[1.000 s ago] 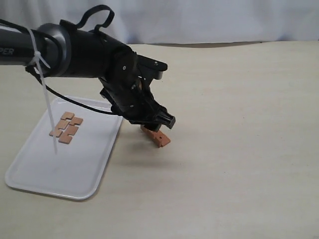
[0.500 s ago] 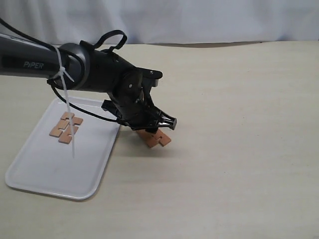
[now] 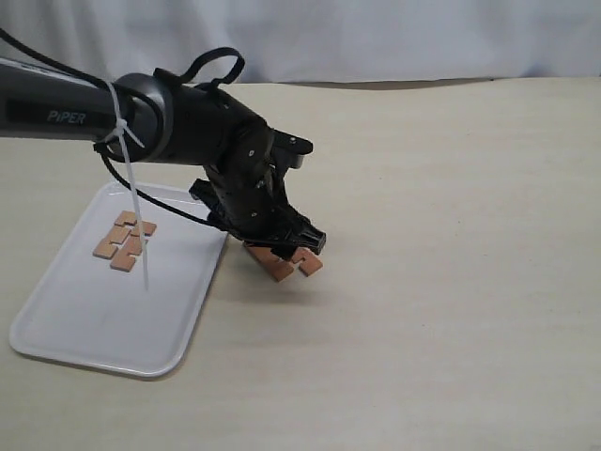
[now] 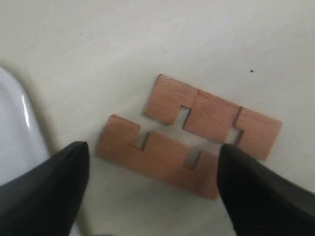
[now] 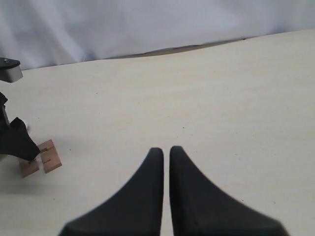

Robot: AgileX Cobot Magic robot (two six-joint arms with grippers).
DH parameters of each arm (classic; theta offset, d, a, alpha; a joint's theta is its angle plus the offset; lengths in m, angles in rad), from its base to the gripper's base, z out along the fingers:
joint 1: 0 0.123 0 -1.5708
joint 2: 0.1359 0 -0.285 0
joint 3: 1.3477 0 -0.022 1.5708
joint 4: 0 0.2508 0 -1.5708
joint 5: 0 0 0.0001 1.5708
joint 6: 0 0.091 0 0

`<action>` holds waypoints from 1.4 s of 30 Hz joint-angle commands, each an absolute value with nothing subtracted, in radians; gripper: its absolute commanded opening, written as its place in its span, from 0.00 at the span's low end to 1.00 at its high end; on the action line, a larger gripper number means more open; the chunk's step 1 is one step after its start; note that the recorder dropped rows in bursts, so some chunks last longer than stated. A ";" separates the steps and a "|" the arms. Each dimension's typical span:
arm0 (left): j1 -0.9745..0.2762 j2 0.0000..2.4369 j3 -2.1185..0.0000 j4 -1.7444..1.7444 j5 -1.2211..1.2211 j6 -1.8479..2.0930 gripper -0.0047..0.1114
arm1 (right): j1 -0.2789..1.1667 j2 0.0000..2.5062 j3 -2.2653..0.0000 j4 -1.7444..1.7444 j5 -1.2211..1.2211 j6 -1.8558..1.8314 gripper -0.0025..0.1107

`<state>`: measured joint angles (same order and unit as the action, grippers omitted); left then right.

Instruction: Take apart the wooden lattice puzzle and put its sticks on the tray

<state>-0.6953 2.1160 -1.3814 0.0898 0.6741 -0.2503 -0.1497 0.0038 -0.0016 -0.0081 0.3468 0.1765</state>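
No assembled lattice puzzle shows, only loose sticks. Two reddish-brown notched sticks [image 3: 293, 264] lie flat side by side on the table, just right of the tray [image 3: 84, 329]. In the left wrist view they are the farther stick [image 4: 211, 115] and the nearer stick [image 4: 157, 157], notches facing each other. My left gripper [image 3: 291, 246] hovers low over them, open; its fingers [image 4: 54, 187] straddle the nearer stick's ends and hold nothing. Two more sticks [image 3: 124, 240] lie on the tray's far left part. My right gripper [image 5: 166, 150] is shut and empty over bare table.
A white cable tie [image 3: 131, 202] hangs from the left arm over the tray. The tray's near half is bare white plastic. A pale cloth backdrop [image 3: 376, 38] closes off the table's far edge. The right wrist view shows the two table sticks [image 5: 42, 158] far off.
The left gripper has turned and come down closer to the table sticks. The sticks, propped on edge a second ago, now lie flat side by side.
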 commanded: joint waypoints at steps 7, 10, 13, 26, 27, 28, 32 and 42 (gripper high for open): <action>-0.698 2.118 -1.429 0.094 0.766 -0.081 0.75 | -0.151 0.000 0.000 -0.008 0.343 0.180 0.06; -0.698 2.126 -1.429 0.092 0.766 -0.057 0.75 | -0.151 0.000 0.000 -0.008 0.343 0.180 0.06; -0.698 2.126 -1.429 0.092 0.766 -0.057 0.75 | -0.151 0.000 0.000 -0.008 0.343 0.180 0.06; -0.733 2.172 -1.429 0.094 0.741 0.000 0.75 | -0.151 0.000 0.000 -0.008 0.343 0.180 0.06; -0.733 2.177 -1.429 0.094 0.741 0.000 0.75 | -0.151 0.000 0.000 -0.008 0.343 0.180 0.06; -0.733 2.182 -1.429 0.096 0.741 0.000 0.75 | -0.151 0.000 0.000 -0.008 0.343 0.180 0.06; -0.733 2.187 -1.429 0.118 0.735 0.000 0.75 | -0.151 0.000 0.000 -0.008 0.343 0.180 0.06; -0.733 2.181 -1.431 0.119 0.784 0.018 0.04 | -0.151 0.000 0.000 -0.008 0.343 0.180 0.06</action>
